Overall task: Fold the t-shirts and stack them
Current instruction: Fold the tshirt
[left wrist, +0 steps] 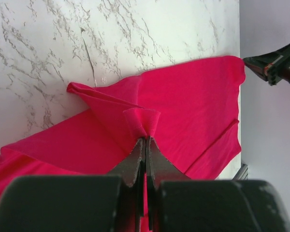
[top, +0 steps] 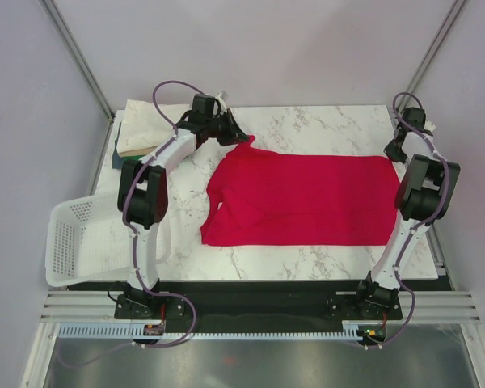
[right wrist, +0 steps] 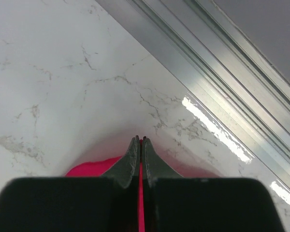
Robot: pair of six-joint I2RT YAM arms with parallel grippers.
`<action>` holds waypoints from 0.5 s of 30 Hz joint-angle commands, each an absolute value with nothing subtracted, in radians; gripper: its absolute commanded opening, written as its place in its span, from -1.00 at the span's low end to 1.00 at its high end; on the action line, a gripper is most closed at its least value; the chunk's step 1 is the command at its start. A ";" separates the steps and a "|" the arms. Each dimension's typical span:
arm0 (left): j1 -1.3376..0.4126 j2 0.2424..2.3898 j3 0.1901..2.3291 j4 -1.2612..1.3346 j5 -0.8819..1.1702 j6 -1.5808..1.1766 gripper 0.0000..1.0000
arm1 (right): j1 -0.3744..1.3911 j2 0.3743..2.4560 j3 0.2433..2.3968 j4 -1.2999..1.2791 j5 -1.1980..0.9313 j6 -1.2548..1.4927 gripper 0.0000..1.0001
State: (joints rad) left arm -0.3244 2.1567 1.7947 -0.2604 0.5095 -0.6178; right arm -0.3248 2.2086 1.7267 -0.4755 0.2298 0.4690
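A crimson-red t-shirt [top: 307, 198] lies spread across the middle of the marble table. My left gripper [top: 241, 134] is at its far left corner, shut on a pinched fold of the red cloth [left wrist: 145, 123], which rises in a small peak off the table. My right gripper [top: 394, 150] is at the shirt's far right corner, shut on the red edge; a thin strip of red cloth [right wrist: 140, 193] shows between its closed jaws. A stack of folded t-shirts [top: 145, 128], cream on top with green and dark edges below, sits at the far left corner.
A white perforated basket [top: 77, 242] hangs off the table's left front, with bare marble [top: 182, 218] beside it. A metal rail [right wrist: 222, 92] runs along the table's right edge, close to my right gripper. The right gripper's dark tip [left wrist: 275, 65] shows in the left wrist view.
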 commanded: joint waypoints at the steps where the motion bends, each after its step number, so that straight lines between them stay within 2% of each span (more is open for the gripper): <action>1: -0.342 2.056 1.826 -0.297 0.523 -0.563 -0.96 | -0.327 2.039 1.706 -0.472 0.219 0.477 -1.00; 5: -0.353 1.976 1.755 -0.308 0.514 -0.554 -0.96 | -0.337 1.944 1.632 -0.471 0.200 0.480 -1.00; 15: -0.380 1.697 1.413 -0.308 0.431 -0.528 -0.96 | -0.377 1.735 1.336 -0.411 0.133 0.494 -1.00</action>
State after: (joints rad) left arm -0.3737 1.7905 1.4933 -0.3046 0.4725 -0.5747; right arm -0.3611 1.7939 1.4033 -0.4351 0.1627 0.4789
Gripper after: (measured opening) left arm 0.026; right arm 0.010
